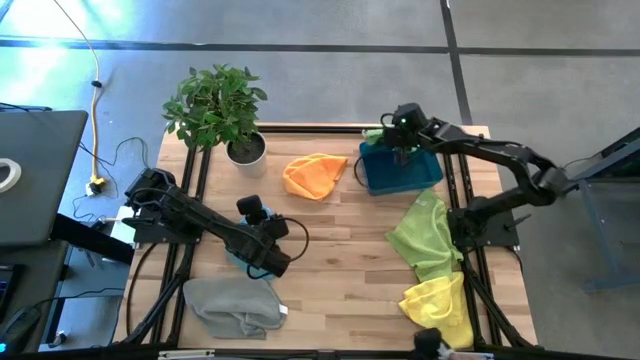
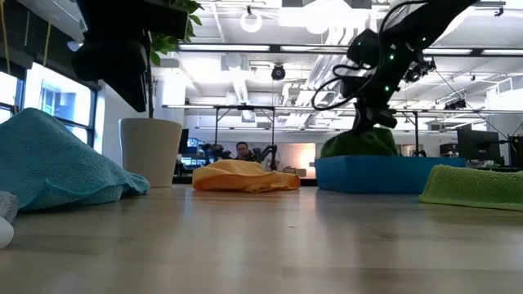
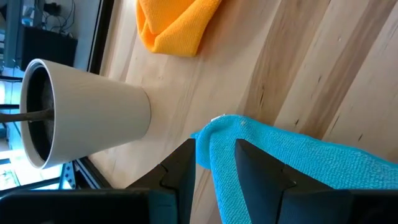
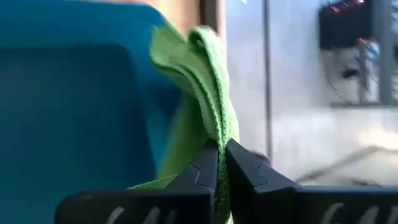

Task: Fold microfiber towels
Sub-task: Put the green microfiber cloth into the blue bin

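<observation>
My left gripper (image 1: 258,222) is partly open above the light blue towel (image 1: 240,262) at the table's near left; in the low view that towel (image 2: 49,163) forms a heap rising toward the left. My right gripper (image 1: 400,140) is shut on the green towel (image 2: 359,143) over the blue bin (image 1: 425,175) at the far right. The orange towel (image 1: 315,175) lies crumpled at the far middle. The lime green towel (image 1: 425,235) and the yellow towel (image 1: 440,300) lie at the right. The grey towel (image 1: 235,305) lies at the near left. My left gripper holds nothing between its two fingers (image 3: 258,174). The light blue towel (image 3: 323,162) lies on the table. My right gripper pinches a bunched fold of the green towel (image 4: 217,134) between its two fingers (image 4: 202,168), several layers together. The fingers come from above. The towel's lower part rests in the blue bin (image 2: 384,173).
A potted plant (image 1: 215,105) in a white pot (image 1: 246,150) stands at the far left, close beyond my left gripper. Bare wood lies in the table's middle (image 1: 340,250). A person shows far off in the room (image 2: 241,150).
</observation>
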Motion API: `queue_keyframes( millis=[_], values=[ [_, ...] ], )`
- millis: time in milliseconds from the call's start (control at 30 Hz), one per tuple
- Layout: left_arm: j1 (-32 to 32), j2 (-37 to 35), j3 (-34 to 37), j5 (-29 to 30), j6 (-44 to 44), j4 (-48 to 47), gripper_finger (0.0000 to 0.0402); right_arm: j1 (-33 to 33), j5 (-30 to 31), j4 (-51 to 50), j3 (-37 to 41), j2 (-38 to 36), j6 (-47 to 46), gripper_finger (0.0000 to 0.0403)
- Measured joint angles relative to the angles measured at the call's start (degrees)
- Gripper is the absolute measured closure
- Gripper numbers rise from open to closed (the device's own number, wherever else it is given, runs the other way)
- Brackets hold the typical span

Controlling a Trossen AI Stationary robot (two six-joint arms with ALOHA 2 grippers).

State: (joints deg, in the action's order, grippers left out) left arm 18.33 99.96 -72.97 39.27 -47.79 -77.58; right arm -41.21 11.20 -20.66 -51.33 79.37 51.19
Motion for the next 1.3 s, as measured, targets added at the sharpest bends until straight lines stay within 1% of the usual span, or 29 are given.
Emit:
queue_keyframes(
  millis=[67, 133, 267, 333, 433, 533, 667, 733, 867, 933, 1100, 1167, 1300],
  values=[
    [0.0, 0.0, 0.0, 0.0, 0.0, 0.0, 0.0298, 0.7, -0.9, -0.1, 0.0, 1.0, 0.7, 0.0402],
    [0.0, 0.0, 0.0, 0.0, 0.1, 0.0, 0.0298, 1.3, 0.2, 0.2, 0.0, 1.2, 3.1, 0.0402],
    [0.0, 0.0, 0.0, 0.0, 1.2, 0.0, 0.0298, 1.3, 8.7, 2.7, 0.0, 0.1, 8.7, 0.0402],
    [0.0, 0.0, 0.0, 0.0, 1.5, 0.0, 0.0298, 0.4, 11.2, 4.9, 0.0, -1.0, 11.5, 0.0402],
    [0.0, 0.0, 0.0, 0.0, 1.5, 0.3, 0.0298, -0.8, 12.7, 9.4, 0.0, -1.8, 15.4, 0.0402],
    [-0.1, 0.0, 0.0, 0.0, 1.5, 1.2, 0.0298, -1.6, 14.7, 16.0, 0.0, -1.9, 19.0, 0.0402],
    [-0.4, 0.0, 0.0, 0.0, 1.2, 1.3, 0.0298, -2.5, 15.0, 21.6, 0.0, -1.9, 23.7, 0.0402],
    [-0.7, 0.0, 0.0, 0.0, 1.0, 1.3, 0.0298, -3.0, 13.8, 20.9, 0.0, -1.9, 23.0, 0.0402],
    [-1.0, 0.0, 0.0, 0.0, 1.0, 1.4, 0.0298, -4.5, 6.8, 11.3, 0.0, -1.0, 18.3, 0.0402],
    [-1.1, 0.0, 0.0, -0.2, 0.9, 1.5, 0.0298, -5.0, 4.7, 6.7, 0.0, 0.1, 15.7, 0.0402],
    [-1.1, 0.0, 0.0, -1.1, 0.9, 1.5, 0.0298, -4.9, -2.4, 0.0, 0.0, 0.6, 11.1, 0.0402],
    [-1.1, 0.0, 0.0, -1.4, 0.6, 1.5, 0.0298, -4.5, -3.7, -2.3, 0.0, 0.6, 10.3, 0.0402],
    [-1.1, 0.0, 0.0, -1.6, 0.0, 1.5, 0.0298, -3.6, -3.9, -9.4, 0.0, 0.6, 9.1, 0.0402]
  ],
)
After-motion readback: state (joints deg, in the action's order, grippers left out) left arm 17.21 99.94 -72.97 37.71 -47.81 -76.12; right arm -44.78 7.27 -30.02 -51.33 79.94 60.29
